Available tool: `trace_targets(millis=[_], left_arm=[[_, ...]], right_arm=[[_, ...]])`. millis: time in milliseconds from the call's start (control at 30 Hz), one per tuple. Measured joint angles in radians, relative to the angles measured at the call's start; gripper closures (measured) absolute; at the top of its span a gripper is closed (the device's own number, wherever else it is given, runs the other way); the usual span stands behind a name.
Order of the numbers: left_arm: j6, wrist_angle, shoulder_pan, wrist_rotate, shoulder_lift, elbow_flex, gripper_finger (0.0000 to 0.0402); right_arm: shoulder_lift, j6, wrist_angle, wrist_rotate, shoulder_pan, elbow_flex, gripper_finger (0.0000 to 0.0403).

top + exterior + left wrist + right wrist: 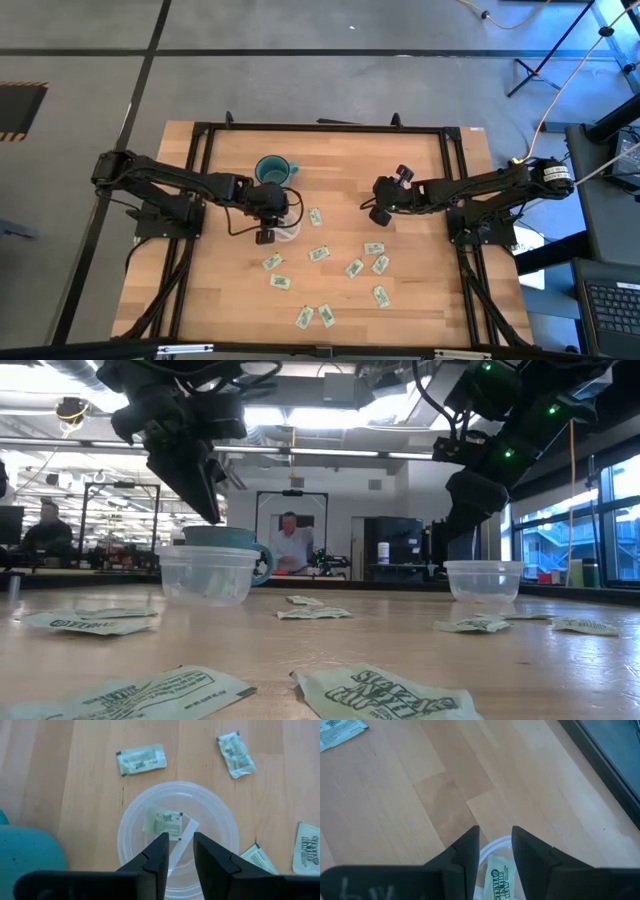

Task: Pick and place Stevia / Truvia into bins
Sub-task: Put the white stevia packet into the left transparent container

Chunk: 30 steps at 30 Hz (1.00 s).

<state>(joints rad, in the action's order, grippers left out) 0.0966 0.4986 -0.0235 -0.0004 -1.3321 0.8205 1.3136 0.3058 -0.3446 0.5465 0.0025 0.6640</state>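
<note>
Several white-and-green Stevia sachets (pixel 355 267) lie flat on the wooden table's near half. A clear cup (pixel 177 837) stands next to the teal mug (pixel 275 170) and holds two sachets (pixel 162 822). My left gripper (pixel 181 837) hovers open just above this cup, fingers pointing down and holding nothing. The second clear cup (pixel 483 580) stands on the right with a sachet (pixel 497 880) inside. My right gripper (pixel 495 830) is open above this cup's rim, also holding nothing. In the high view the right gripper (pixel 380 215) hides its cup.
The teal mug (pixel 225 540) stands just behind the left cup (pixel 208 572). Two sachets (pixel 141 759) lie beside that cup. A black frame (pixel 320 127) borders the table. Bare wood lies along the far edge. People sit in the room beyond.
</note>
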Motion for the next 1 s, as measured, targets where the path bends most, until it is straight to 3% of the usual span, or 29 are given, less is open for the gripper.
trace_targets(millis=[167,333,467,733,1000], left_arm=[[-0.024,0.028,-0.001,0.009,0.077,0.032,0.0311],[0.021,0.049,-0.014,0.118,0.15,0.033,0.031],[0.021,0.047,-0.09,0.179,0.157,0.033,0.0303],[-0.059,0.044,-0.261,0.041,0.087,0.033,0.0279],[0.114,0.038,-0.368,0.037,-0.041,0.033,0.0288]], right_arm=[[0.0,0.0,0.0,0.0,0.0,0.0,0.0285],[0.0,0.0,0.001,0.0,0.0,0.0,0.0285],[0.0,0.0,0.001,0.0,0.0,0.0,0.0285],[0.0,0.003,0.006,0.001,0.0,0.0,0.0285],[0.0,0.004,0.005,0.0,0.0,0.0,0.0285]])
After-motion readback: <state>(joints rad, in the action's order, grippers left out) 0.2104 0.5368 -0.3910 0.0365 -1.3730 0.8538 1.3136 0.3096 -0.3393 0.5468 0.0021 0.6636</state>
